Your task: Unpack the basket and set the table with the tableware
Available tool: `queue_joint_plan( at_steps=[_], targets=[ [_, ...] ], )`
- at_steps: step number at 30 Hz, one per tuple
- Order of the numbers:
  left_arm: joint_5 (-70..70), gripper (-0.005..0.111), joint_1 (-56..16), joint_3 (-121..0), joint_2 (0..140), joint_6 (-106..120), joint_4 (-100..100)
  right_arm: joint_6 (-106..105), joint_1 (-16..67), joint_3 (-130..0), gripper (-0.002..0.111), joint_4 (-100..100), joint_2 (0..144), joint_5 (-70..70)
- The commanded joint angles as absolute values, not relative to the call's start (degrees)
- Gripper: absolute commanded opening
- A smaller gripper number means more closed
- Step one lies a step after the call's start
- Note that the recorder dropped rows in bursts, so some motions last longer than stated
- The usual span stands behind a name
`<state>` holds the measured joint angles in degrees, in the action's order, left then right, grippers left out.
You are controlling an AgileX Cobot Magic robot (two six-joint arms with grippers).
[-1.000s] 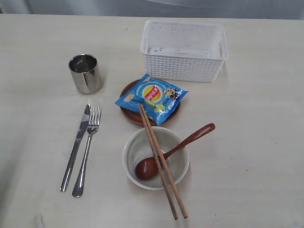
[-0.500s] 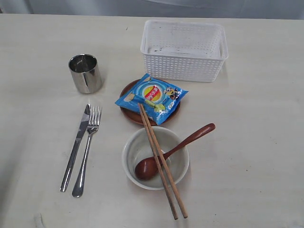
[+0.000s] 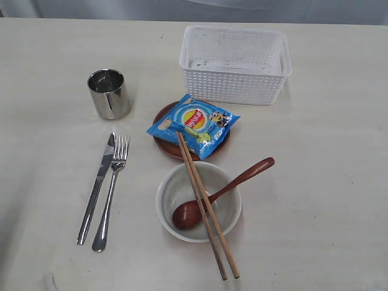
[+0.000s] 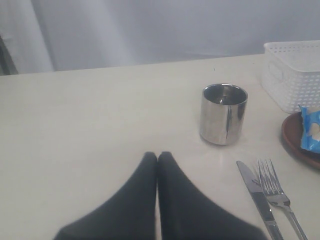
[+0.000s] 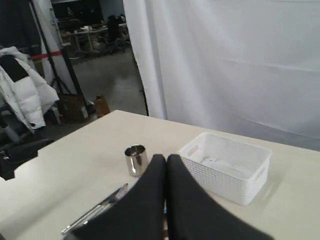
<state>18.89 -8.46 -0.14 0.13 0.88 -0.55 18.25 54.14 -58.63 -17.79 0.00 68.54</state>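
Note:
The white basket (image 3: 235,63) stands empty at the back of the table (image 3: 327,182). In front of it a reddish-brown plate (image 3: 163,142) carries a blue chip bag (image 3: 194,124). Nearer, a white bowl (image 3: 227,215) holds a wooden spoon (image 3: 239,180), with chopsticks (image 3: 206,203) laid across it. The steel cup (image 3: 109,93), knife (image 3: 97,185) and fork (image 3: 112,191) lie at left. Neither arm shows in the exterior view. My left gripper (image 4: 157,156) is shut and empty, short of the cup (image 4: 223,113). High above the table, my right gripper (image 5: 165,159) is shut and empty too.
Beyond the table's far edge hangs a white curtain (image 5: 240,65); a room with stands and a white jacket (image 5: 22,95) lies past it. The chip bag partly covers the plate.

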Motion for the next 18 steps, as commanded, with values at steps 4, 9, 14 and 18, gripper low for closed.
queue_joint_plan(
  at_steps=[4,9,14,18],
  targets=[
    [18.41,0.000,-8.79,0.00,0.00,0.63,-0.41,18.34,37.54,-49.43,0.000,-8.95,0.00,54.94],
    [18.41,0.000,-8.79,0.00,0.00,0.63,-0.41,18.34,27.27,-49.29,0.000,-0.36,0.00,40.07],
    [18.41,0.000,-8.79,0.00,0.00,0.63,-0.41,18.34,21.79,-49.29,0.000,-5.33,0.00,23.86],
    [18.41,0.000,-8.79,0.00,0.00,0.63,-0.41,18.34,19.15,-46.15,0.000,-7.56,0.00,15.66]
  ],
)
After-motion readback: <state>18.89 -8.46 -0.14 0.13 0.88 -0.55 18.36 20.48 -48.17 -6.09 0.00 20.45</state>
